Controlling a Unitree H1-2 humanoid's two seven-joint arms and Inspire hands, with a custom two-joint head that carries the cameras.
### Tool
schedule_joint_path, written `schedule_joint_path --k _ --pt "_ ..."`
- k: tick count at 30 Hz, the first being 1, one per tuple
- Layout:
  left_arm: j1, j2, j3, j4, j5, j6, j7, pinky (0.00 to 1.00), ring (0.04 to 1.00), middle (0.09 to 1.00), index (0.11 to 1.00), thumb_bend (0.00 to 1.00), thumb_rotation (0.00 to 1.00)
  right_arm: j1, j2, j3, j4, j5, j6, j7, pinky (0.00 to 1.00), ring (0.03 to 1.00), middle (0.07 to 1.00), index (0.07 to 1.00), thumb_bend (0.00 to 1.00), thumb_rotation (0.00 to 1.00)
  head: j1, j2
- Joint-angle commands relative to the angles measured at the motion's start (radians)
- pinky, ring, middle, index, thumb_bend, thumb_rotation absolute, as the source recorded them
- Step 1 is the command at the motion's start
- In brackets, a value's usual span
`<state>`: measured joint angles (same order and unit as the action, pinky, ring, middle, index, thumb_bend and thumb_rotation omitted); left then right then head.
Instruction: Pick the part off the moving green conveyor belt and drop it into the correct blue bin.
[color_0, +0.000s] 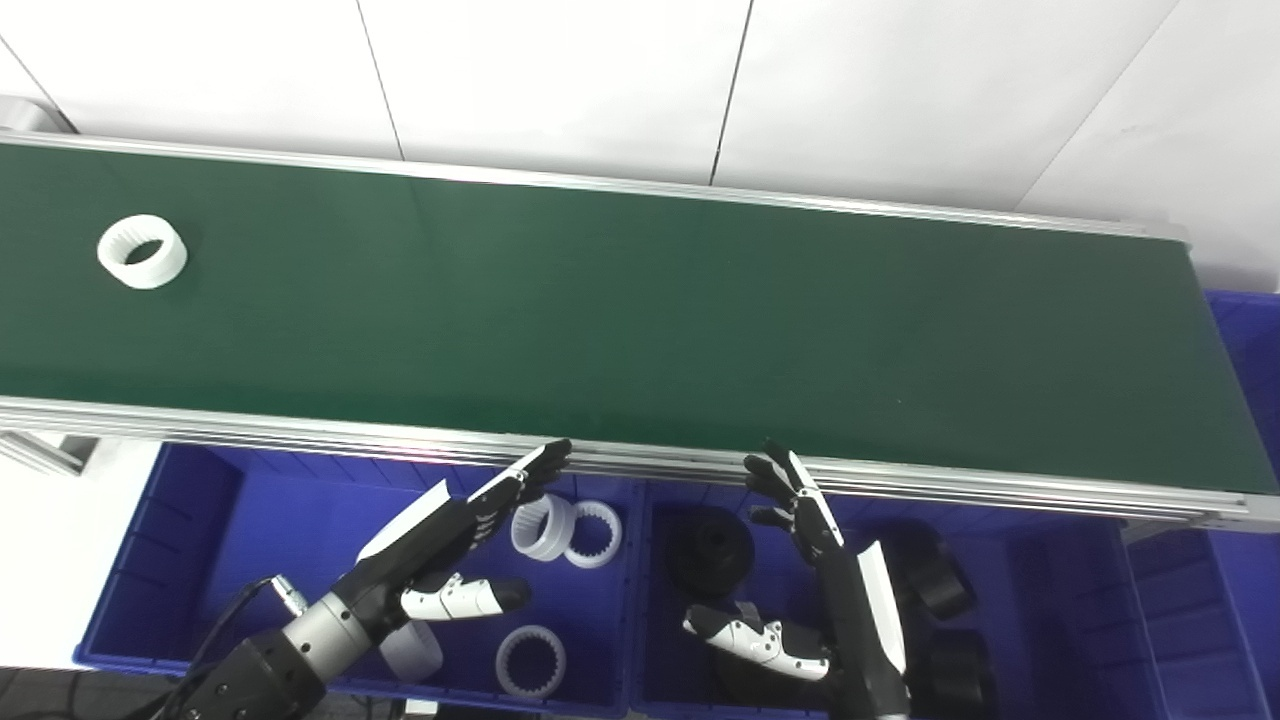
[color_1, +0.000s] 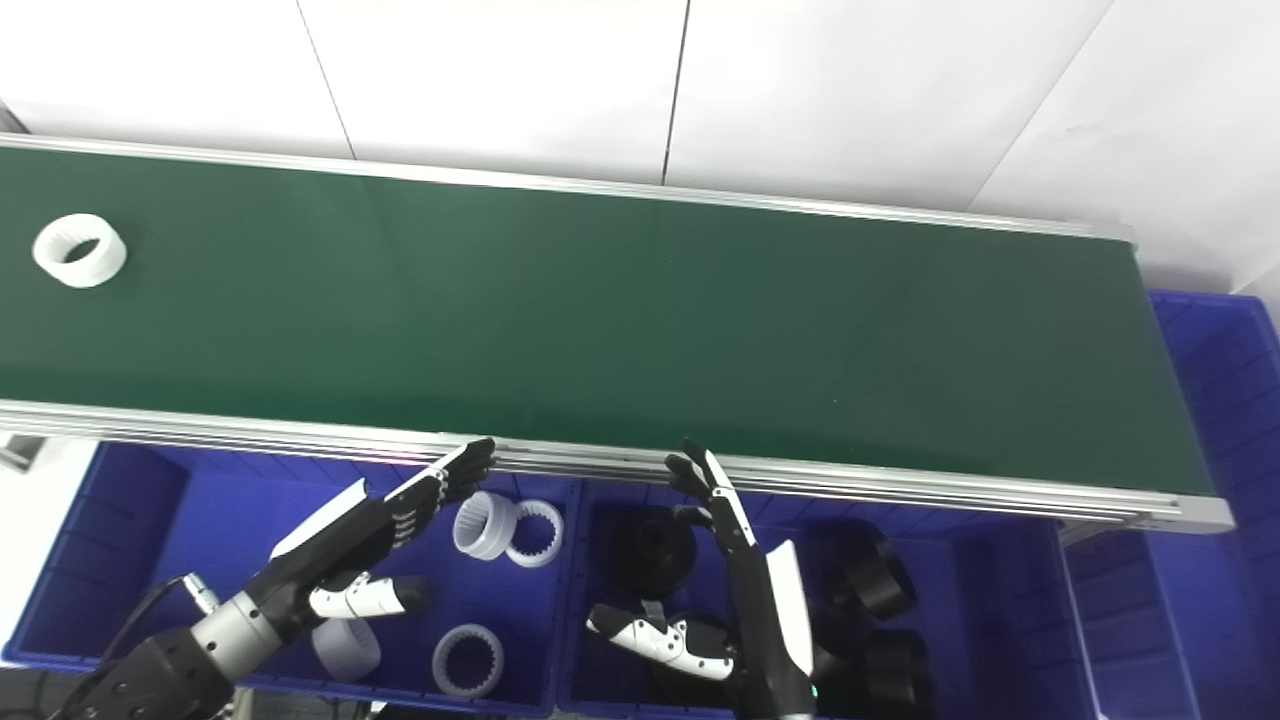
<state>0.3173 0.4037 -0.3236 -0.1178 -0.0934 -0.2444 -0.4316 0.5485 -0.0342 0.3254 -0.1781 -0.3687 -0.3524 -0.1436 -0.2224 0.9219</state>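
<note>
One green belt (color_0: 640, 320) fills most of the frame, running left to right with silver rails along its far and near edges; white wall panels (color_0: 560, 80) stand behind it. Belt surface is bare apart from a single white ring (color_0: 142, 251) at the far left end, lying flat with its toothed bore facing up. That ring is well apart from both hands.

Below the near rail sit two blue bins side by side. Left bin (color_0: 200, 540) holds white rings: two touching each other just under the rail (color_0: 567, 530), one flat near the front wall (color_0: 531, 661), and one partly hidden under the left forearm (color_0: 412, 650). Right bin (color_0: 1060, 600) holds black parts: a round hub-like piece (color_0: 711, 551) near its left wall, more black pieces (color_0: 940, 585) on the right, partly blocked by the right arm. A third blue bin (color_0: 1250, 340) shows at the right end of the belt; its contents are out of frame.

Left hand (color_0: 462, 545) hovers over the left bin, released, fingers stretched flat with tips reaching toward the near rail, thumb splayed out to the right, holding nothing. Right hand (color_0: 800, 580) is above the right bin, also released and empty, fingers pointing up toward the rail, thumb sticking out to the left low in the frame. Neither hand is over the belt or touching any part.
</note>
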Motion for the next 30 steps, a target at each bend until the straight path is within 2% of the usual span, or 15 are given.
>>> schedule_joint_path --k 1,2,5,8,13,17,20,22,23,25,27,28,29,30 --pt "-0.013 0.010 0.010 0.010 0.014 -0.082 -0.012 0.98 1.000 1.000 1.000 0.77 0.70 0.010 0.017 -0.006 -0.038 0.010 0.010 0.005 0.72 0.832 0.860 0.924 0.80 0.44 0.000 -0.003" --pt "-0.016 0.009 0.011 0.019 0.028 -0.100 -0.013 0.95 1.000 1.000 1.000 0.82 0.70 0.011 0.018 -0.009 -0.037 0.009 0.009 0.005 0.72 0.823 0.854 0.919 0.81 0.45 0.000 -0.003" --pt "-0.021 0.002 0.014 0.037 0.050 -0.123 -0.012 0.96 1.000 1.000 1.000 0.86 0.67 0.013 0.018 -0.018 -0.033 0.015 0.011 0.013 0.72 0.825 0.856 0.917 0.82 0.45 0.001 -0.011" --pt "-0.015 -0.006 0.019 0.038 0.017 -0.106 -0.019 0.99 1.000 1.000 1.000 0.89 0.59 0.020 0.017 -0.026 -0.036 0.023 0.012 0.020 0.72 0.828 0.856 0.912 0.82 0.45 0.001 -0.011" --pt "-0.004 -0.028 0.033 0.035 0.020 -0.091 -0.005 0.93 1.000 1.000 1.000 0.94 0.55 0.023 0.014 -0.034 -0.037 0.042 0.025 0.041 0.74 0.840 0.858 0.916 0.82 0.42 0.005 -0.023" --pt "-0.001 -0.038 0.041 0.037 0.023 -0.106 -0.006 0.91 1.000 1.000 1.000 0.93 0.53 0.024 0.011 -0.038 -0.035 0.035 0.034 0.053 0.74 0.828 0.850 0.916 0.83 0.43 0.008 -0.027" --pt "-0.005 -0.039 0.040 0.037 0.005 -0.104 -0.017 0.97 1.000 1.000 1.000 0.91 0.49 0.026 0.012 -0.041 -0.033 0.037 0.039 0.057 0.74 0.825 0.843 0.914 0.84 0.42 0.010 -0.030" --pt "-0.008 -0.041 0.041 0.043 0.000 -0.105 -0.020 0.95 1.000 1.000 1.000 0.91 0.48 0.025 0.013 -0.043 -0.030 0.037 0.040 0.059 0.75 0.820 0.835 0.911 0.85 0.42 0.012 -0.031" --pt "-0.008 -0.043 0.042 0.049 0.007 -0.111 -0.018 0.94 1.000 1.000 1.000 0.91 0.48 0.026 0.013 -0.044 -0.027 0.035 0.040 0.060 0.75 0.818 0.832 0.910 0.85 0.42 0.035 -0.056" --pt "-0.008 -0.045 0.044 0.057 0.016 -0.120 -0.014 0.92 1.000 1.000 1.000 0.92 0.50 0.028 0.014 -0.046 -0.023 0.032 0.041 0.062 0.75 0.819 0.831 0.910 0.85 0.42 0.042 -0.063" --pt "0.004 -0.051 0.043 0.069 0.019 -0.138 -0.010 0.91 1.000 1.000 1.000 0.93 0.50 0.032 0.007 -0.047 -0.002 0.031 0.019 0.058 0.76 0.820 0.833 0.911 0.85 0.42 0.165 -0.145" --pt "0.013 -0.051 0.042 0.065 0.011 -0.146 -0.012 0.91 1.000 1.000 1.000 0.92 0.48 0.033 0.002 -0.047 0.009 0.032 0.002 0.056 0.75 0.811 0.835 0.909 0.85 0.43 0.177 -0.153" --pt "0.021 -0.052 0.041 0.062 0.008 -0.153 -0.012 0.90 1.000 1.000 1.000 0.91 0.48 0.033 -0.005 -0.049 0.025 0.036 -0.017 0.055 0.75 0.809 0.838 0.910 0.84 0.43 0.238 -0.199" --pt "0.026 -0.052 0.040 0.059 0.006 -0.156 -0.013 0.89 1.000 1.000 1.000 0.91 0.48 0.032 -0.009 -0.050 0.035 0.040 -0.029 0.054 0.75 0.808 0.839 0.911 0.84 0.44 0.238 -0.199"
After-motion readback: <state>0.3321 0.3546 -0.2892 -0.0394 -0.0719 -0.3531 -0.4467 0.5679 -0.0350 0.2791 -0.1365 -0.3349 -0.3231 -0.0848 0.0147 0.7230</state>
